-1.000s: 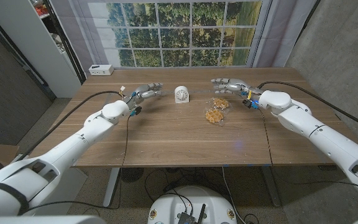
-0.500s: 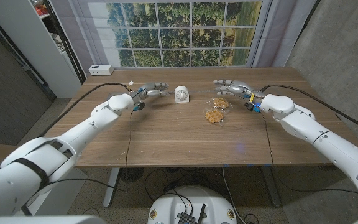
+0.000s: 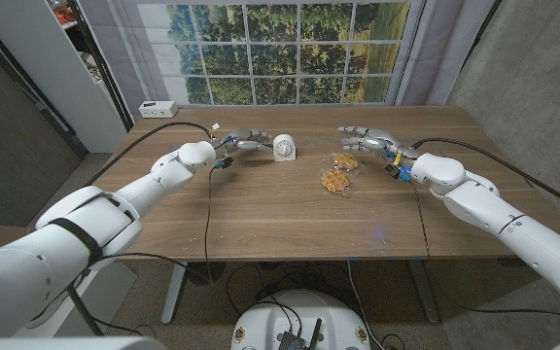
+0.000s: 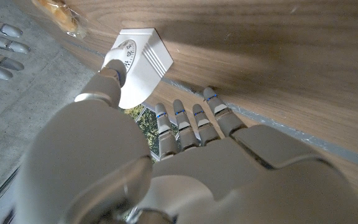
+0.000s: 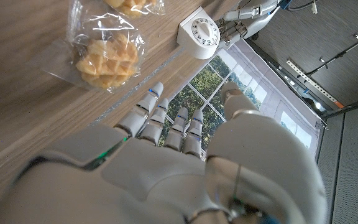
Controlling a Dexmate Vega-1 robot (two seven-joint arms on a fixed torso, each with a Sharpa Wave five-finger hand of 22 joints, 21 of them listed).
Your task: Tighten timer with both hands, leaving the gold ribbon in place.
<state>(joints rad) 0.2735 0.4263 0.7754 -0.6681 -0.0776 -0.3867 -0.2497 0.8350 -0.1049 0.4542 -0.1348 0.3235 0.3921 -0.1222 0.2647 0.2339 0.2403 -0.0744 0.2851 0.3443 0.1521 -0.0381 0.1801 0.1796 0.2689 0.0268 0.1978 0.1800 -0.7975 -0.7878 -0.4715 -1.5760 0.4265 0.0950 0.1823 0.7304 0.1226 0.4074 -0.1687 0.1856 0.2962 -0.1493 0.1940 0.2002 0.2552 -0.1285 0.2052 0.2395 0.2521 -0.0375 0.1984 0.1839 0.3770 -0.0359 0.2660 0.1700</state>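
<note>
The timer [image 3: 284,148] stands upright on the table [image 3: 261,214], toward the far edge, dial facing the robot. The left hand [image 3: 244,142] is just beside it, fingers spread and extended, nothing held; in the left wrist view the thumb tip [image 4: 114,60] reaches the timer's dial [image 4: 129,53], though contact cannot be confirmed.

The right hand [image 3: 366,136] hovers well apart from the timer, fingers apart and empty. Between that hand and the timer lie two clear bags of waffles: one [image 3: 345,161] nearer the right hand, one [image 3: 333,181] closer to the robot. In the right wrist view they lie beside the timer [image 5: 199,30], not touching it.

A small white box [image 3: 157,109] sits at the table's far left corner. Behind the table is a window backdrop [image 3: 280,49].
</note>
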